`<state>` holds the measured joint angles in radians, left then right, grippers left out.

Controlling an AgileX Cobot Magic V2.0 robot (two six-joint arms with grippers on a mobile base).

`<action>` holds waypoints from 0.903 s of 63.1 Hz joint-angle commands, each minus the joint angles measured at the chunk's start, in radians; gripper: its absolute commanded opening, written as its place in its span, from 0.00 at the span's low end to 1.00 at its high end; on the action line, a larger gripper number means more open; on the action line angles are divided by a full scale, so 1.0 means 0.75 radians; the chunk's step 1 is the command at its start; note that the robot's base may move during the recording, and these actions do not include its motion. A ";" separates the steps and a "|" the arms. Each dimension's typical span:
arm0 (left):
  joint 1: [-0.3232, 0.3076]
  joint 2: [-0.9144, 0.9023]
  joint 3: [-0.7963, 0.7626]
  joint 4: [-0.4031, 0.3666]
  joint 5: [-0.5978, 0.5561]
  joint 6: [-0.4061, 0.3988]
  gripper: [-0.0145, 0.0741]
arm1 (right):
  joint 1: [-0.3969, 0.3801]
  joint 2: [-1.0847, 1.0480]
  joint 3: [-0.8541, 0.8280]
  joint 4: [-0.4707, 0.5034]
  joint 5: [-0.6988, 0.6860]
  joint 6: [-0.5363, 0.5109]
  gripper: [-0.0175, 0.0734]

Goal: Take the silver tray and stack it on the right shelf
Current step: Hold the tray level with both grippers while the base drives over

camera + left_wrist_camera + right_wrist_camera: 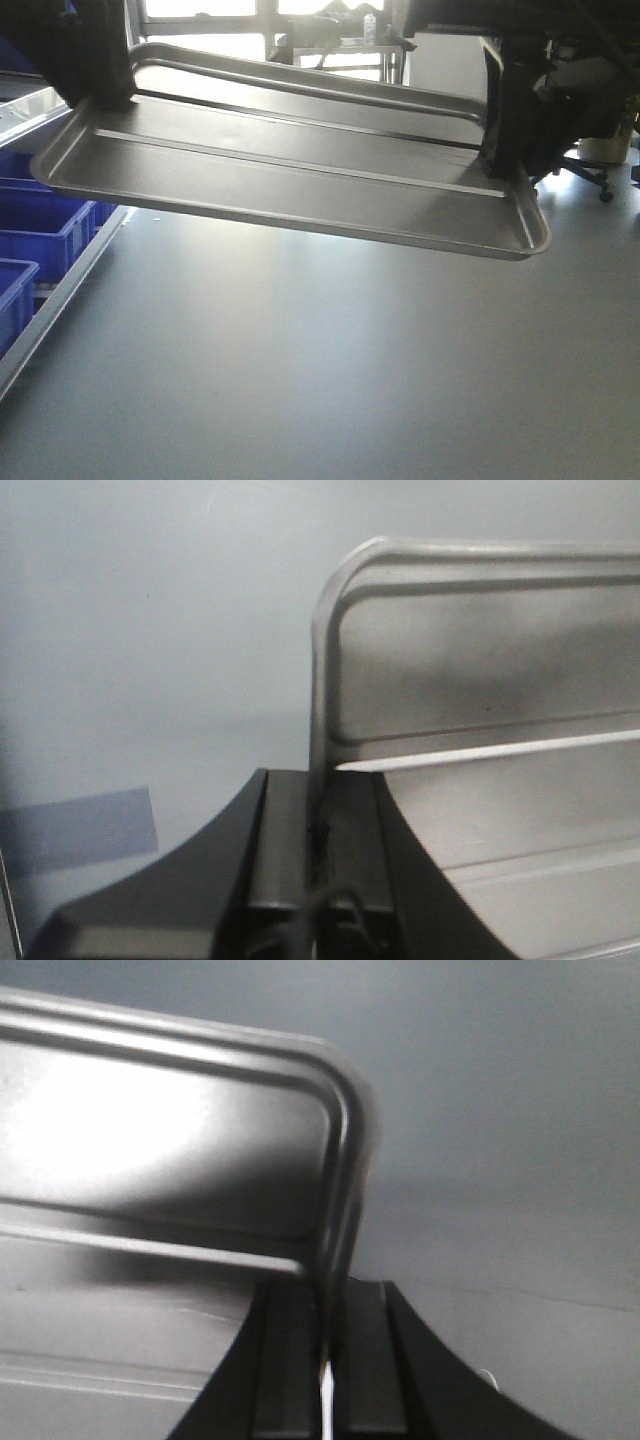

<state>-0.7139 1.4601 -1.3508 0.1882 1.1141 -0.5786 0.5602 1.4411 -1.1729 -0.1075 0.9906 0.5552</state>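
Note:
The silver tray (300, 170) hangs in the air above the grey floor, tilted down to the right, its two long ridges showing. My left gripper (95, 95) is shut on the tray's left short rim; the left wrist view shows its black fingers (290, 840) pinching the rim of the tray (480, 680). My right gripper (505, 150) is shut on the tray's right short rim; the right wrist view shows its fingers (365, 1360) clamped on the rim of the tray (150, 1140). The right shelf is out of view.
Blue plastic bins (35, 235) sit in a rack with a steel edge (60, 290) at the left. Grey floor (330, 360) spreads below the tray. An office chair base (590, 175) and a bright window (210, 10) are at the back.

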 commanded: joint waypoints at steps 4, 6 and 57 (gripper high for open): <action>-0.003 -0.054 -0.051 0.075 -0.023 -0.004 0.06 | -0.003 -0.047 -0.038 -0.073 0.032 -0.036 0.25; -0.003 -0.054 -0.051 0.075 -0.023 -0.004 0.06 | -0.003 -0.047 -0.038 -0.073 0.032 -0.036 0.25; -0.001 -0.054 -0.051 0.075 -0.023 -0.004 0.06 | -0.003 -0.047 -0.038 -0.073 0.032 -0.036 0.25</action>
<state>-0.7156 1.4601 -1.3508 0.1882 1.1141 -0.5786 0.5602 1.4411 -1.1729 -0.1075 0.9925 0.5552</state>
